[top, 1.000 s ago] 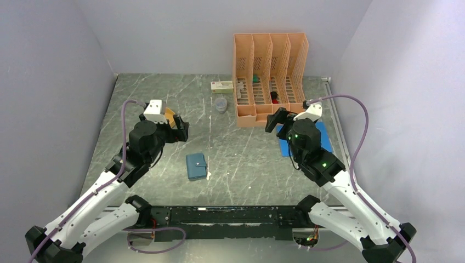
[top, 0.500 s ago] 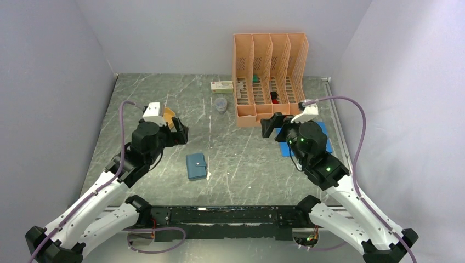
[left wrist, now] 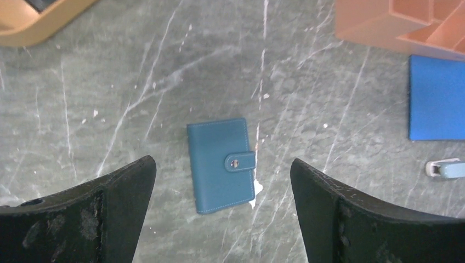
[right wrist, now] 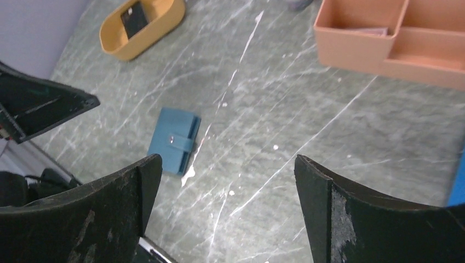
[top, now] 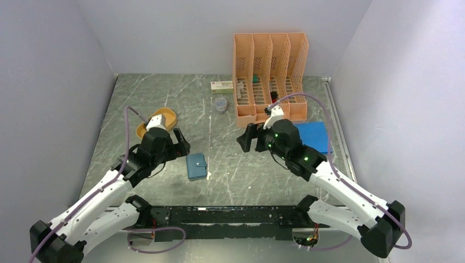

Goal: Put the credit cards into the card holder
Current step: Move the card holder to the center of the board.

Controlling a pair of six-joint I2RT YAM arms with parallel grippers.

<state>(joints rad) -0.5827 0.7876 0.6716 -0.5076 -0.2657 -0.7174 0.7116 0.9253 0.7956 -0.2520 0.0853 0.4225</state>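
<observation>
card holder (top: pixel 196 166) shut, flat on counter (top: pixel 236 175). left claw (top: pixel 181 145) at its 11 o'clock, right claw (top: pixel 248 139) at 2 o'clock, both spread wide, empty. dark card (right wrist: pixel 133 18) in orange tray (right wrist: pixel 164 22).

Teal card holder shut on the counter, one dark card in the tray

The card holder (top: pixel 196 166) is a small teal book-style wallet lying flat and closed on the grey marbled counter (top: pixel 230 175), its snap tab (left wrist: pixel 239 162) fastened over one long edge. A dark credit card (right wrist: pixel 133 19) leans inside the orange oval tray (right wrist: pixel 143 41), well apart from the holder; whether more cards lie under it cannot be told.
</observation>
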